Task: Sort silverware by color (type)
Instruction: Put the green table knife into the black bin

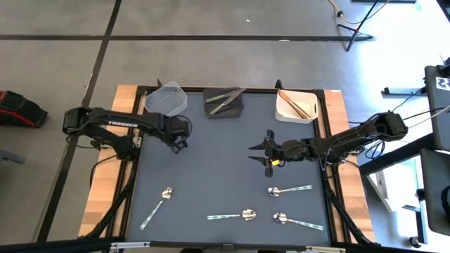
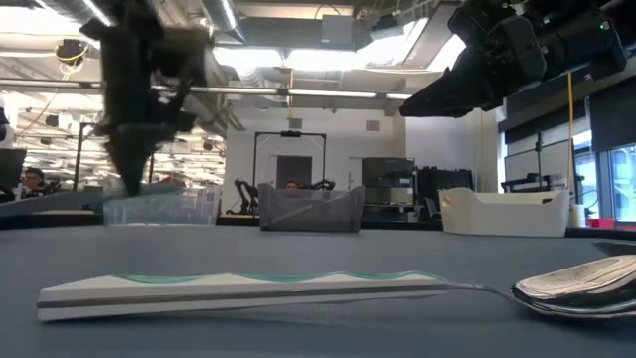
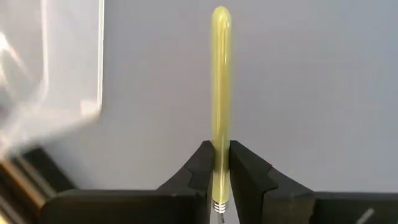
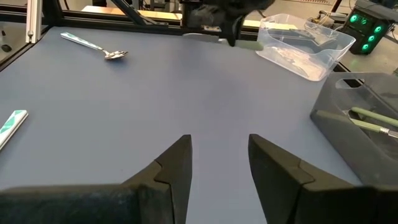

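On the grey worktop (image 1: 211, 169), the left gripper (image 1: 178, 145) is clamping an olive-green piece (image 3: 221, 93) near the clear bin (image 1: 166, 98); the right gripper (image 1: 261, 153) is hovering released mid-table

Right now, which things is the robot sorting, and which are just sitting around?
Being sorted:
- green piece pinched in the left tool
- four silver spoons on the mat
- green pieces in the dark bin
- copper sticks in the white bin

Just sitting around:
- clear bin
- red thing on the floor
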Robot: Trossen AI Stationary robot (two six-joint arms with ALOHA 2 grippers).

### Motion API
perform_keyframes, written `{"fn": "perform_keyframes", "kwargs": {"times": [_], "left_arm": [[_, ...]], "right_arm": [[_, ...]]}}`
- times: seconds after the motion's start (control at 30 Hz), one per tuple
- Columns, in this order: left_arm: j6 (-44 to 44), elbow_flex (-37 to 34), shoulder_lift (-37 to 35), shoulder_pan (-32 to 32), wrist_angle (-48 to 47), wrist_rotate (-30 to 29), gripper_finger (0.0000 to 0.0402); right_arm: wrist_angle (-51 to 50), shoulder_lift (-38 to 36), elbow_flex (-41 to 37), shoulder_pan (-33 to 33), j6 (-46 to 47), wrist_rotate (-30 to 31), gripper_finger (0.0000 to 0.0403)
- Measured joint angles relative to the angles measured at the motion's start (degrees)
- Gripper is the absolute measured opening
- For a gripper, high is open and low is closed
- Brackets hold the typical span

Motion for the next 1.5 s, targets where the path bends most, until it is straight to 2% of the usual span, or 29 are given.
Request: {"fn": "perform_keyframes", "kwargs": {"times": [0.23, 0.37, 0.47, 1.0, 1.27, 1.5], "left_arm": [[13.4, 6.0, 0.0, -2.4, 11.3, -5.5, 0.0036], [25.8, 6.1, -0.1, -2.7, 22.2, -5.7, 0.0036], [32.0, 6.1, -0.1, -2.5, 29.3, -5.8, 0.0036], [50.0, 6.2, 1.4, 3.6, 55.5, -5.0, 0.0037], [58.0, 6.2, 3.4, 7.3, 68.3, 1.0, 0.0037], [61.9, 6.2, 9.2, 12.5, 79.6, 3.6, 0.0037]], "right_arm": [[0.0, 0.0, 0.0, 0.0, 0.0, 0.0, 0.0144], [0.0, 0.0, 0.0, 0.0, 0.0, 0.0, 0.0144], [0.0, 0.0, 0.0, 0.0, 0.0, 0.0, 0.0144], [0.6, 0.0, 0.0, 0.0, 0.3, 0.4, 0.0144], [-0.8, 0.0, 0.0, 0.0, 4.7, 0.4, 0.0144], [-6.4, 0.0, 0.0, 0.0, 8.1, 0.3, 0.0144]]}}
